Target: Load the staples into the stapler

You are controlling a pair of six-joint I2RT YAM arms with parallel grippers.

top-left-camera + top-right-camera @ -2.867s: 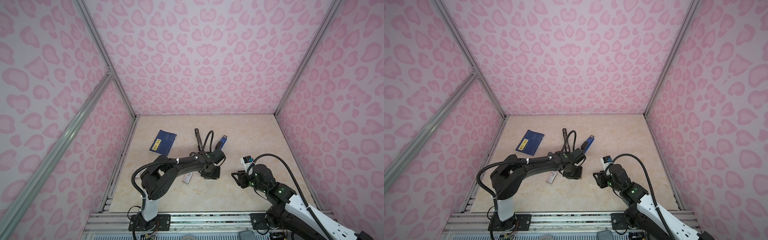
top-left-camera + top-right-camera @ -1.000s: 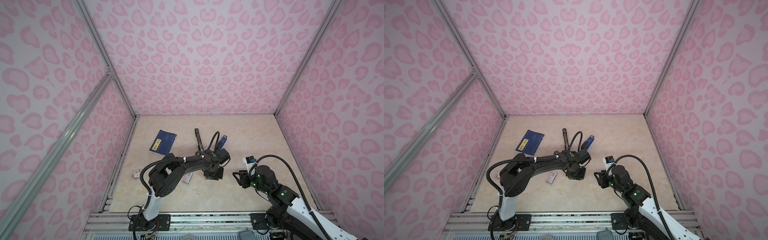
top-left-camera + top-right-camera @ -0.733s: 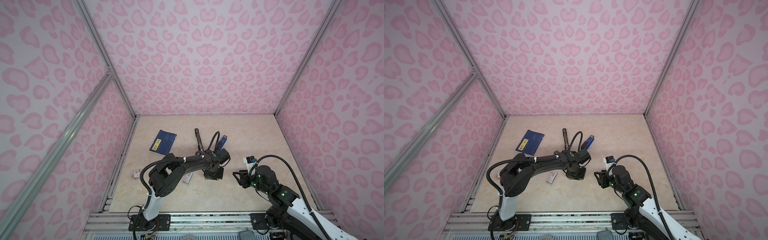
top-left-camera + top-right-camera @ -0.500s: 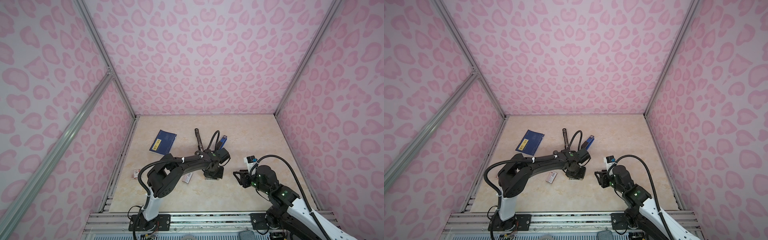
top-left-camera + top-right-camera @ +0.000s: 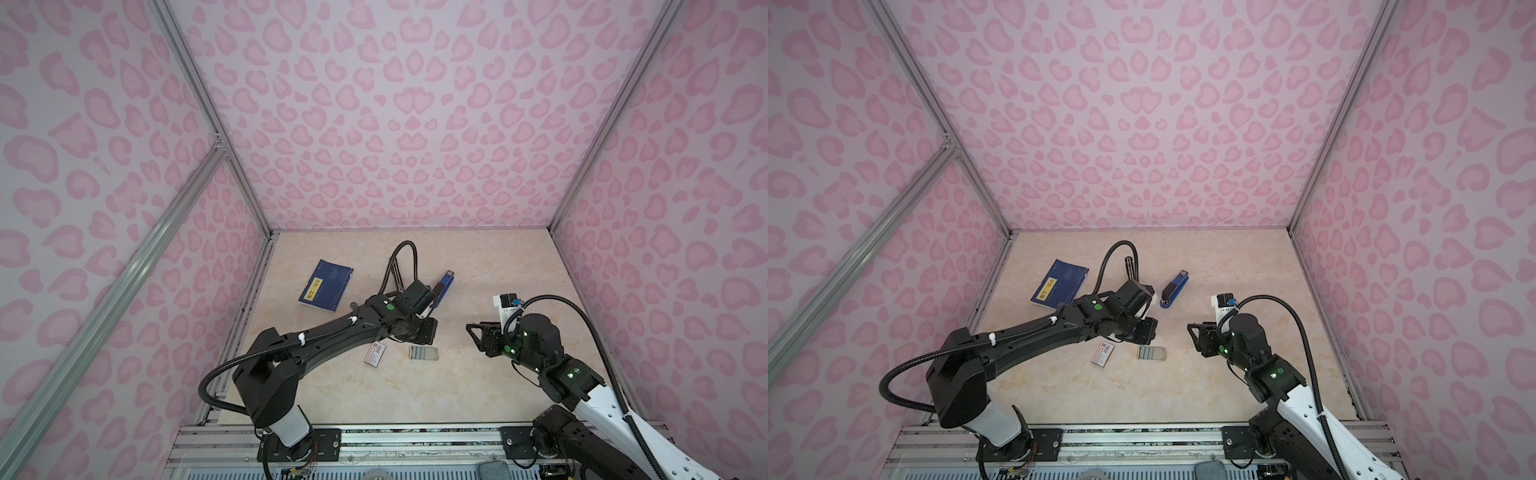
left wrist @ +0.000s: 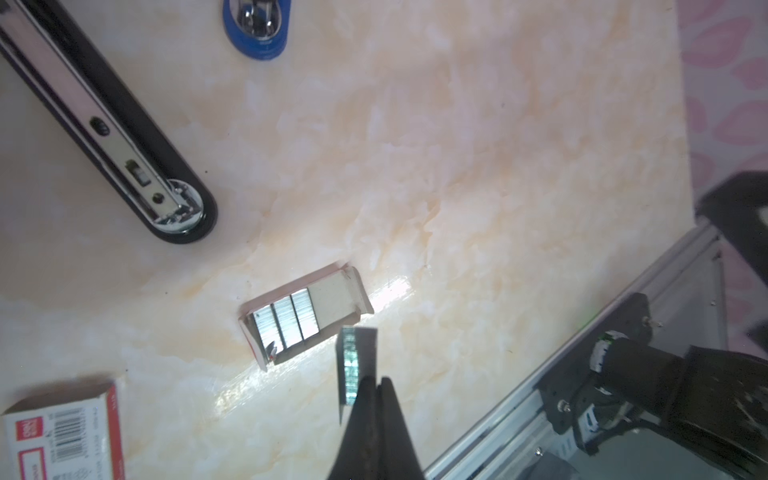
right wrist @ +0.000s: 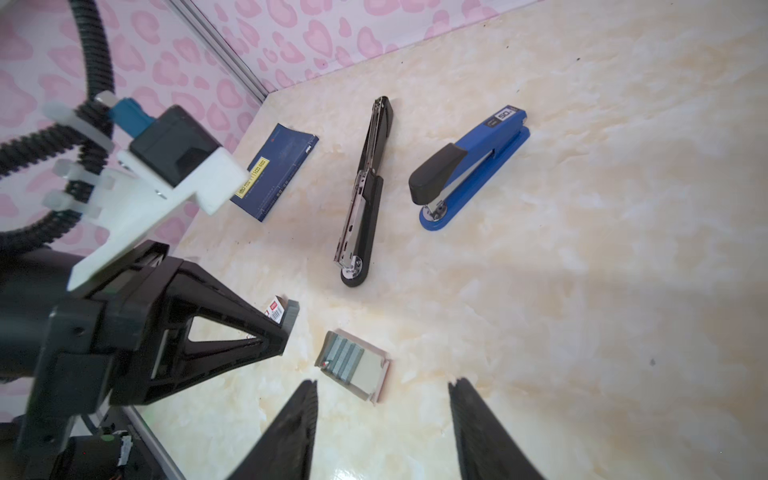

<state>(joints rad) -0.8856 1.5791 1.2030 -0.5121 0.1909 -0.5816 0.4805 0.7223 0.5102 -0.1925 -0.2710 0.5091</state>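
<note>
My left gripper is shut on a short grey strip of staples, held well above the table beside a small open tray. More staples lie in that tray. A black stapler lies opened out flat, its metal channel facing up. In both top views the left arm hides most of it. A blue stapler lies closed to its right. My right gripper is open and empty, hovering near the tray. The held strip also shows in the right wrist view.
A red-and-white staple box lies left of the tray. A blue booklet lies at the back left. Pink patterned walls enclose the table on three sides. An aluminium rail runs along the front edge.
My left gripper has shut on a strip of staples at the tray and now holds it well above the table. The right arm has risen a little.
</note>
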